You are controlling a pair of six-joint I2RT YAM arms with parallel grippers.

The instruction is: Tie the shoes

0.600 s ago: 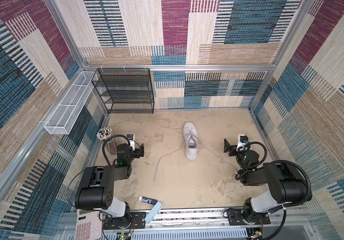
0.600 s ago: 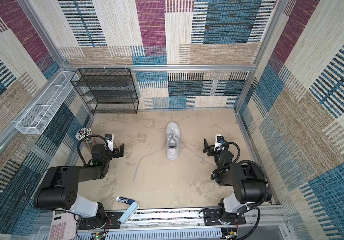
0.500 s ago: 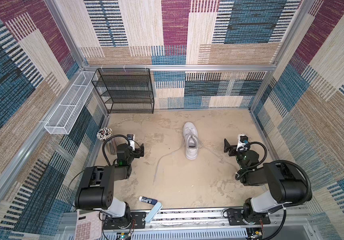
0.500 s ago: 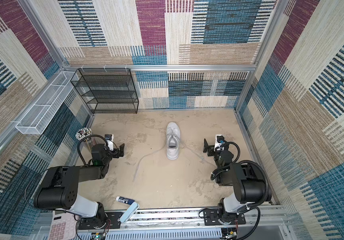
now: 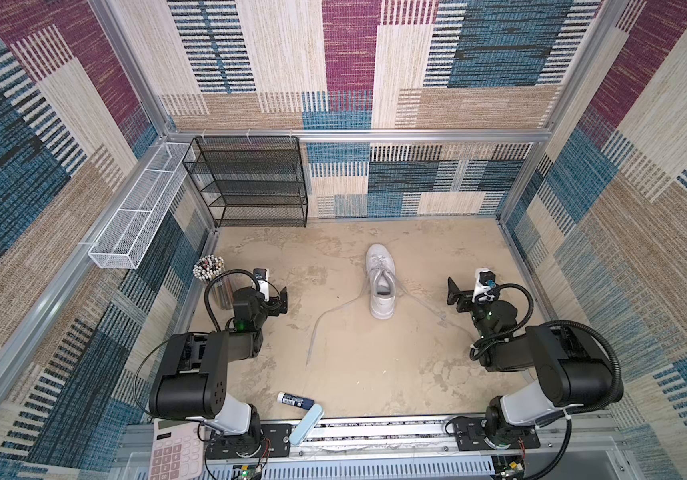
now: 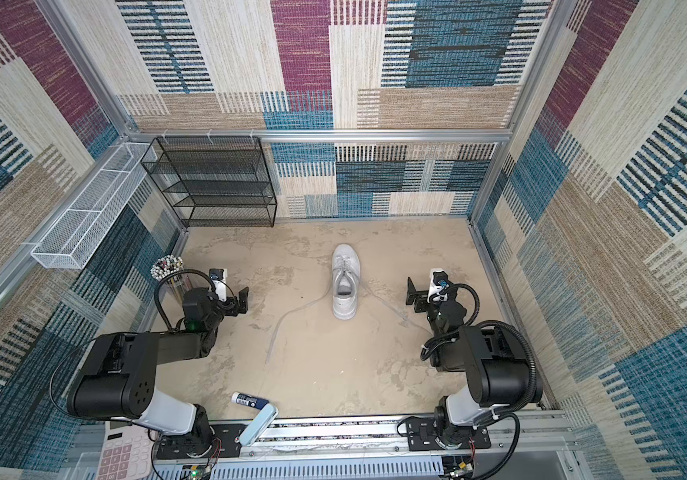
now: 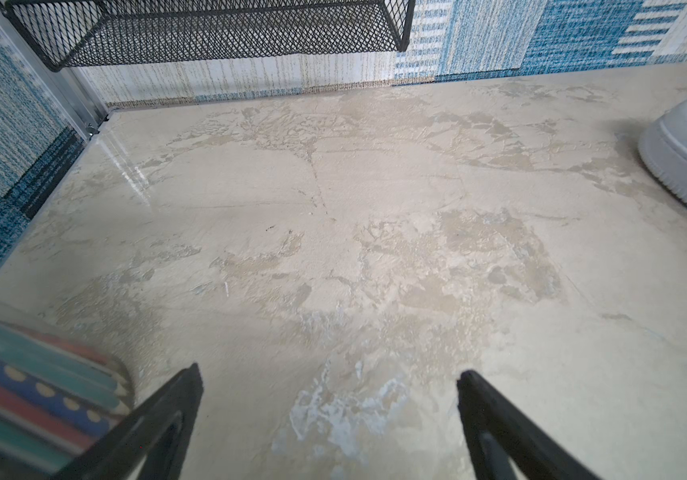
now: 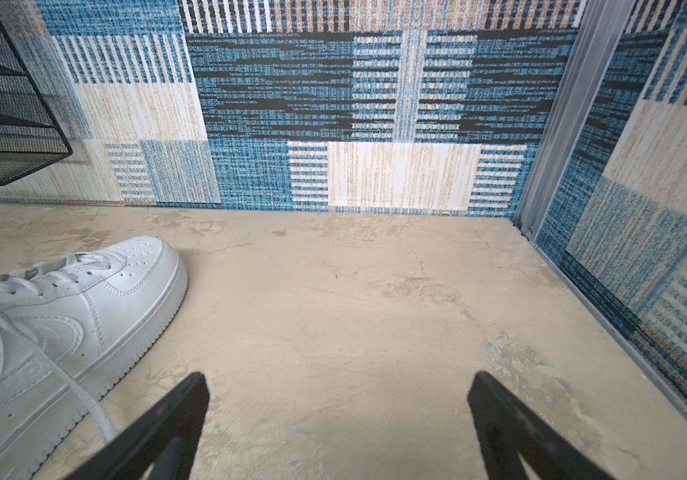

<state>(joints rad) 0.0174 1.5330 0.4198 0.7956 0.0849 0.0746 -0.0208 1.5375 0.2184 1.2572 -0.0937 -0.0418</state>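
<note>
Sneaker (image 5: 381,286), all white and untied, stands on the bench (image 5: 375,374) between the 2 arms, with its toe toward the back wall. Its laces (image 5: 321,324) trail loose over the bench, 1 toward each arm. Both the left gripper (image 7: 329,372) and the right gripper (image 8: 338,375) have their jaws spread wide and hold nothing. Each sits low beside the sneaker, touching neither it nor the laces.

Mottled beige tabletop (image 5: 375,365), seen from above. Resting on it: a white sneaker (image 5: 381,286) near the centre, toe toward the back wall, its laces (image 5: 324,321) trailing loose to both sides. A cup of pencils (image 5: 213,280) stands at the left edge. A blue-and-white tube (image 5: 295,400) lies near the front edge, just beside a pale blue case (image 5: 306,419).
</note>
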